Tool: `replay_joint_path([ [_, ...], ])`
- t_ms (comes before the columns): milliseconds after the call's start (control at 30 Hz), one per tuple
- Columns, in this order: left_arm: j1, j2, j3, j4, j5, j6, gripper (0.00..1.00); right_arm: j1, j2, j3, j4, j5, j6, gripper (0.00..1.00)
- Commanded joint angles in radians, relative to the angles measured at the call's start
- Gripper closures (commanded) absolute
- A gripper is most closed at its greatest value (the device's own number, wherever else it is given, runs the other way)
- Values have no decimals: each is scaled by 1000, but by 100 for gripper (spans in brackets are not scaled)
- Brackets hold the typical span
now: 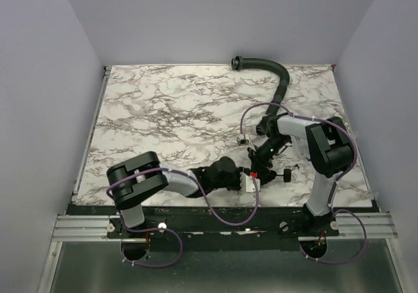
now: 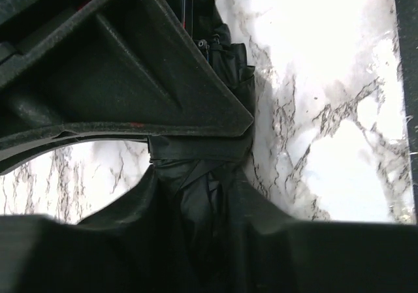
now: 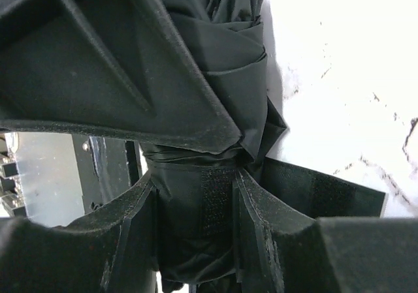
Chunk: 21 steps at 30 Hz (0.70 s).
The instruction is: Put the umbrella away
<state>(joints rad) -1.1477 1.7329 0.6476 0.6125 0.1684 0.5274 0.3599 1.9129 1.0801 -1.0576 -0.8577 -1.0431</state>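
One umbrella (image 3: 222, 77) (folded) | left pincer (image 2: 196, 156), right pincer (image 3: 196, 162) both clamp it | one hose (image 1: 277, 77)

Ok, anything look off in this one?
The strap of the umbrella sticks out sideways, unfastened, and the fabric is bunched unevenly. The left pincer and right pincer clamp it; nothing looks broken.
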Motion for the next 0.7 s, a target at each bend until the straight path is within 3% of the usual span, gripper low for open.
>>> replay_joint_path([
  [0, -4, 88, 45, -167, 27, -85, 100, 8, 71, -36, 117, 231, 1, 66],
  [333, 185, 184, 42, -334, 255, -449, 100, -98, -181, 192, 79, 180, 30, 29],
  [533, 280, 304, 117, -435, 409, -602, 100, -100, -306, 230, 103, 191, 15, 25],
  [667, 326, 360, 152, -521, 483, -633, 100, -101, -466, 81, 118, 98, -199, 23],
])
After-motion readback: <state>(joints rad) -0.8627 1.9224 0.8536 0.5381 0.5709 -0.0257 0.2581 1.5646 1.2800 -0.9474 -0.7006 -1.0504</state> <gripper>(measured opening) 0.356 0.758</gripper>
